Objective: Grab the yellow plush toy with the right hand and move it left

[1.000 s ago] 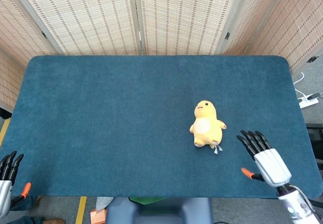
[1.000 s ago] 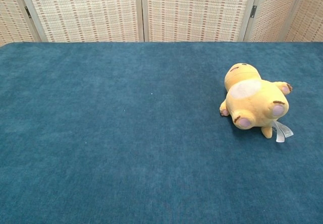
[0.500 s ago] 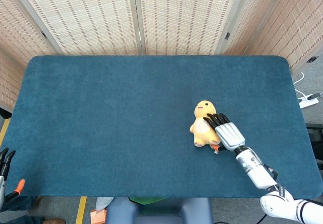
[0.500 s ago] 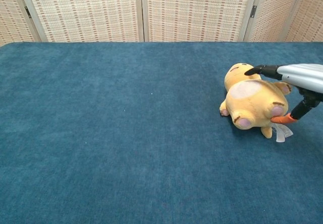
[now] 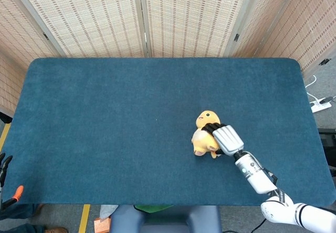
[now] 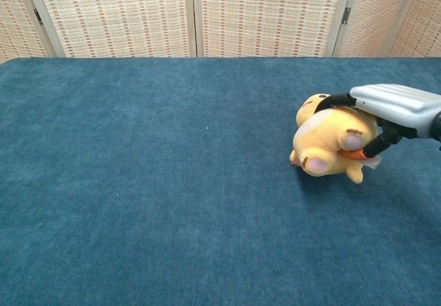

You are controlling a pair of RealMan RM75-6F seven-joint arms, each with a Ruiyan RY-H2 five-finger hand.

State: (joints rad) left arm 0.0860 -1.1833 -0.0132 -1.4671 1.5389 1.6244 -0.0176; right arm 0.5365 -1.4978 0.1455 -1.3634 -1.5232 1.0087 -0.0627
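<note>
The yellow plush toy (image 5: 201, 137) (image 6: 324, 142) lies on its back on the blue table, right of centre. My right hand (image 5: 222, 136) (image 6: 386, 110) grips it from the right side, black fingers curled over its belly and the thumb under it. In the chest view the toy looks slightly raised and tilted in the grip. Only the fingertips of my left hand (image 5: 4, 165) show, at the far left edge off the table's front corner; I cannot tell how they are set.
The blue felt table (image 5: 115, 123) stretches wide to the left of the toy. Woven screens (image 5: 142, 18) stand behind the far edge. A white power strip (image 5: 320, 105) lies on the floor at the right.
My right hand reached in from the front right corner, closed around the plush toy and has shifted it a little to the left. The left hand slid further out of view.
</note>
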